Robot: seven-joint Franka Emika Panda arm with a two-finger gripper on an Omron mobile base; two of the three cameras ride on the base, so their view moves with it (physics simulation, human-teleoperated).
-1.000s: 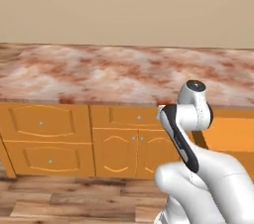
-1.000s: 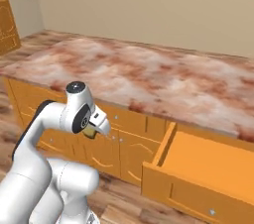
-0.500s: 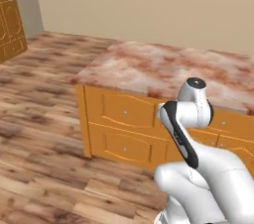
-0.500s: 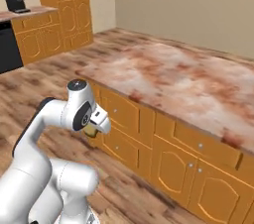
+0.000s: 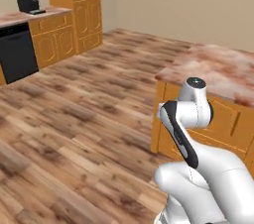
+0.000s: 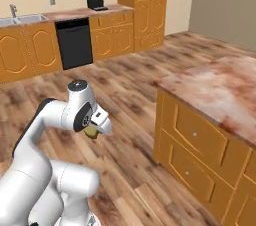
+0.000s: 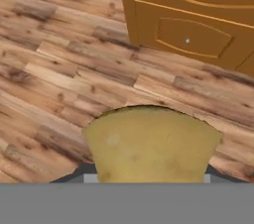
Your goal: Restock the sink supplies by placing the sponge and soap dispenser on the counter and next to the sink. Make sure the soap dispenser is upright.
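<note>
My hand (image 6: 94, 129) is closed on the sponge (image 7: 151, 143), held low over the wooden floor (image 7: 54, 69). Just right of me stands an orange cabinet island (image 6: 195, 145) with a marbled surface (image 6: 225, 90). Far off left, the sink (image 6: 20, 19) sits by the dishwasher (image 6: 74, 43).

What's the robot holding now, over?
Gripper shut on sponge. Sink far across the room. Wood floor between, nothing blocking it.

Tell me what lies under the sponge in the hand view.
Wooden floor planks. The sponge covers the floor directly beneath it.
</note>
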